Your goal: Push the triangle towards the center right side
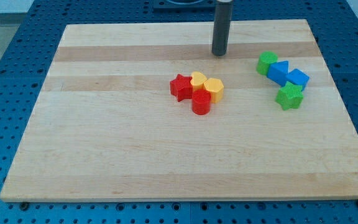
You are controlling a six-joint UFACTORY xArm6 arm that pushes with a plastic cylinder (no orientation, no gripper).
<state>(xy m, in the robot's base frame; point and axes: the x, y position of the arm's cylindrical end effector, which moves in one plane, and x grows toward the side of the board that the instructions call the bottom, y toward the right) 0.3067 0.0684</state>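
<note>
My tip [219,54] rests on the board near the view's top centre, touching no block. A blue triangle [279,73] lies at the view's right, well to the right of and slightly below the tip. It sits in a tight cluster with a green round block [266,63] at its upper left, a blue cube-like block [298,79] at its right, and a green star [289,96] below it.
A second cluster lies at the centre, below and left of the tip: a red star [180,86], a yellow heart [198,79], a yellow hexagon [214,89] and a red cylinder [201,102]. The wooden board [104,143] sits on a blue perforated table.
</note>
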